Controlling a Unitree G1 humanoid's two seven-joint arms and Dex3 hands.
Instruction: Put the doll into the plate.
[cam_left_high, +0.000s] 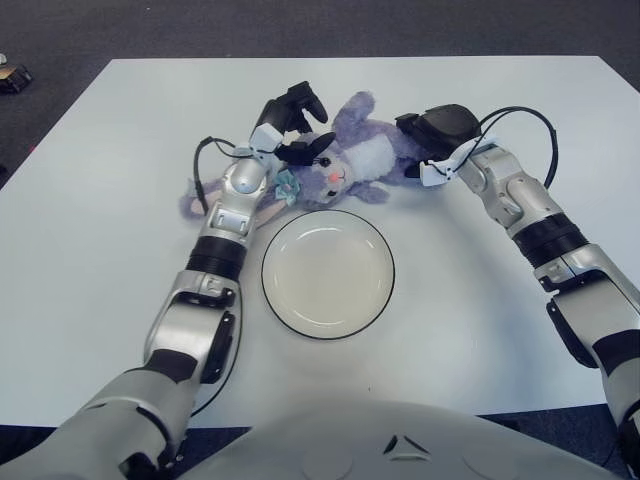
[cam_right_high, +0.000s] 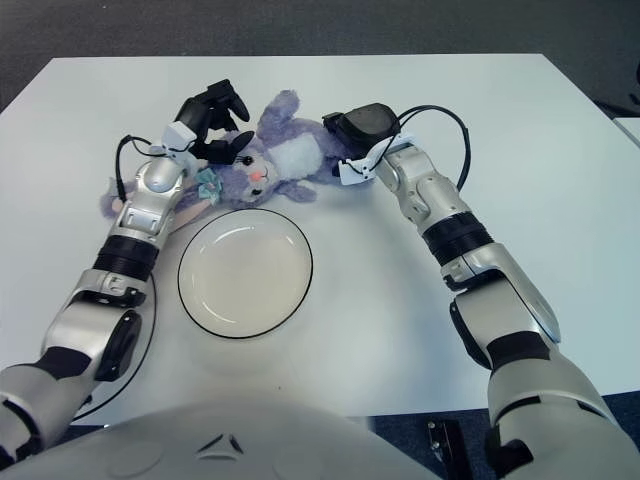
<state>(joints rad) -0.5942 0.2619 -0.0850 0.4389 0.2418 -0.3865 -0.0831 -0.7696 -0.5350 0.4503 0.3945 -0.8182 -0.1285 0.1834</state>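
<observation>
White plate with a dark rim sits nearest on the white table, nothing in it. Just beyond its far rim lies the purple doll — on its side, pink-nosed face toward the plate, long ears trailing off past the plate's left. Left hand is at the doll's head, dark fingers curled onto it by the ear. Right hand presses against the doll's other end, beyond the plate's right side — fingers bent around the plush. Doll lies outside the plate.
</observation>
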